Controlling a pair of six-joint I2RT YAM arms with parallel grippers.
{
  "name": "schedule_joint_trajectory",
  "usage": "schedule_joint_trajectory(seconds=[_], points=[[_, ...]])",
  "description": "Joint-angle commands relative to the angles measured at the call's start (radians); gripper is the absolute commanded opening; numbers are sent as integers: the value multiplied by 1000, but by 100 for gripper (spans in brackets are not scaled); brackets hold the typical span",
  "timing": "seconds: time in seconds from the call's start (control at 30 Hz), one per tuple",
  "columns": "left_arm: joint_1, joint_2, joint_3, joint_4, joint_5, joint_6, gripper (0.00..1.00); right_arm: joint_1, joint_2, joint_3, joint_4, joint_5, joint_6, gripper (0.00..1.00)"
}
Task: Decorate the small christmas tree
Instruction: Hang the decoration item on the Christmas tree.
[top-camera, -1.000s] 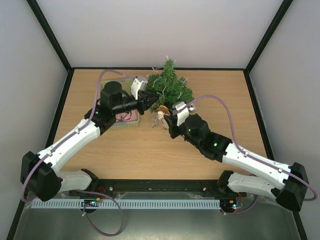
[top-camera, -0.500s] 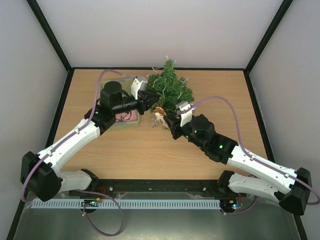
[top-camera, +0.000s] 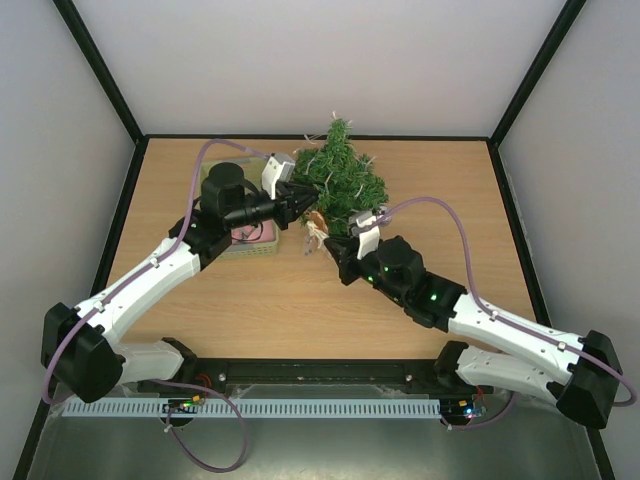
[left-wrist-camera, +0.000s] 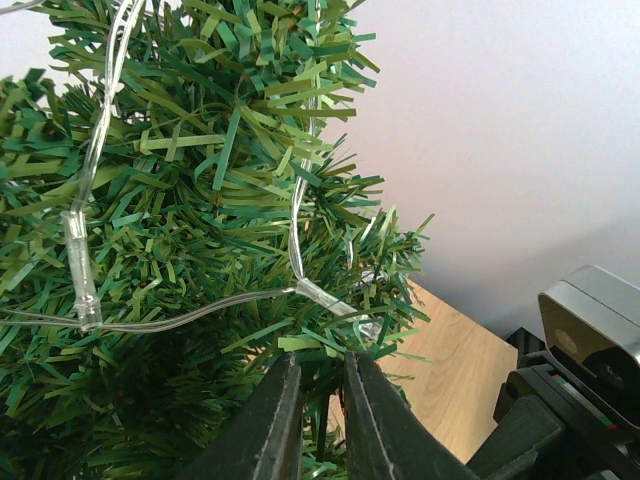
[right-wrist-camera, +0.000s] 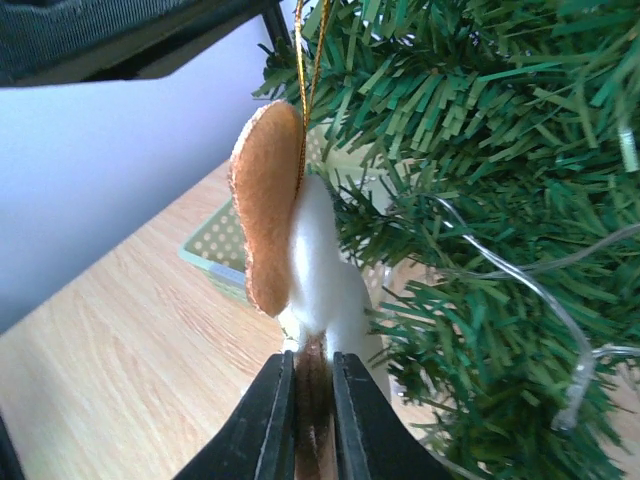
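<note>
you are at the hanging step: your right gripper (right-wrist-camera: 305, 400) pinches the felt ornament (right-wrist-camera: 272, 220) beside the small christmas tree (top-camera: 345, 175), which stands far-middle on the table (top-camera: 250, 300). the left gripper (left-wrist-camera: 318, 400) is almost pressed together among the branches. next, i think, hook the gold loop (right-wrist-camera: 310, 60) over a branch.

The small christmas tree (top-camera: 342, 172) sits at the far middle of the table (top-camera: 250, 290). It is a bushy dark green cone, its tip toward the far wall, with a clear string of lights (left-wrist-camera: 80, 260) threaded through its branches.
</note>
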Motion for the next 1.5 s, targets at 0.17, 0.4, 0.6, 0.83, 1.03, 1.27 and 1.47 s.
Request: schedule_joint_trajectory(seconds=[0.17, 0.4, 0.6, 0.83, 1.03, 1.27, 1.47], points=[[5, 8, 34, -1, -18, 15, 14, 2, 29, -36, 163, -46, 105, 4], [6, 4, 32, 2, -20, 13, 15, 1, 51, -42, 139, 31, 86, 15], [5, -13, 31, -21, -37, 19, 22, 2, -59, -30, 27, 57, 60, 32], [5, -58, 19, -61, -60, 22, 31, 3, -231, -60, -72, 99, 19, 46], [6, -99, -5, -90, -92, 13, 46, 2, -336, -53, -145, 105, 4, 59], [7, -163, -25, -190, -232, 21, 63, 2, -461, -47, -232, 108, 33, 96], [20, -230, -61, -322, -427, 52, 99, 3, -538, -4, -351, 179, 51, 98]])
